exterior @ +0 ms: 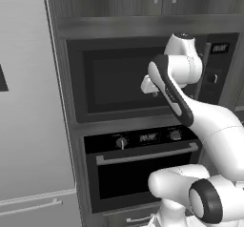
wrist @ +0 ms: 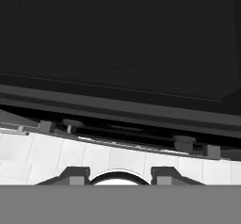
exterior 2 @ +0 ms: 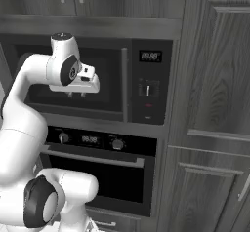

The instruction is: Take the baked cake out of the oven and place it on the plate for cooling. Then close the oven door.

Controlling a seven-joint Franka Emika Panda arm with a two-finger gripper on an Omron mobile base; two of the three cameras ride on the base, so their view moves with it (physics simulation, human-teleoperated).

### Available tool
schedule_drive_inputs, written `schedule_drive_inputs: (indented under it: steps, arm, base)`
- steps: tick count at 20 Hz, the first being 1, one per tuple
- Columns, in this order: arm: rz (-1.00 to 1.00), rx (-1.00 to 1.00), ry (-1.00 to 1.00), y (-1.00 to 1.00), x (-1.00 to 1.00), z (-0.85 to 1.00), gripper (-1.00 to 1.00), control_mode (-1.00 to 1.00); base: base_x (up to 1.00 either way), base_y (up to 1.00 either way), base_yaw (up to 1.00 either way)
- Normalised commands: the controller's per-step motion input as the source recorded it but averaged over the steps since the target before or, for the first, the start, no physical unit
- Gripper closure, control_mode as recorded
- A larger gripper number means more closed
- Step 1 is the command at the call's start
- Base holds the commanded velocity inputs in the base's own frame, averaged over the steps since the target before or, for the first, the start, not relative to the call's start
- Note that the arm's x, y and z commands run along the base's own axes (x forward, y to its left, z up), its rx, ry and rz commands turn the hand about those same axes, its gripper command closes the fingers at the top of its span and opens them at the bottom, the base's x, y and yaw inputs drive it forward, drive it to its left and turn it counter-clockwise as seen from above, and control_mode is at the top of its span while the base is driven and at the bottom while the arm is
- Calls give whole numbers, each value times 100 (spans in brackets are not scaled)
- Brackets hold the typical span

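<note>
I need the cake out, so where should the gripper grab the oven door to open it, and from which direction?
Probably the silver bar handle along the top edge of the oven door, approached from the front and above: the door looks closed and bottom-hinged.

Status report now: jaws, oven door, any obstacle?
Gripper up before the microwave, jaws open, empty. Oven door closed, handle untouched. No obstacle seen.

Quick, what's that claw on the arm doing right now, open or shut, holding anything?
Gripper: open, holding nothing, hanging in front of the microwave above the oven.
</note>
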Motion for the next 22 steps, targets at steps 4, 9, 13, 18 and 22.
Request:
schedule_drive_inputs:
  steps: [4,9,13,18,22]
  arm:
    - [0,0,0,0,0,0,-100,100]
    - [0,0,0,0,0,0,-100,100]
    - [0,0,0,0,0,0,-100,100]
    - [0,0,0,0,0,0,-100,100]
    - [0,0,0,0,0,0,-100,100]
  base:
    - [-9,0,0]
    - [-62,-1,0]
    - [-61,-13,1]
    - [-6,-62,31]
    - [0,-97,55]
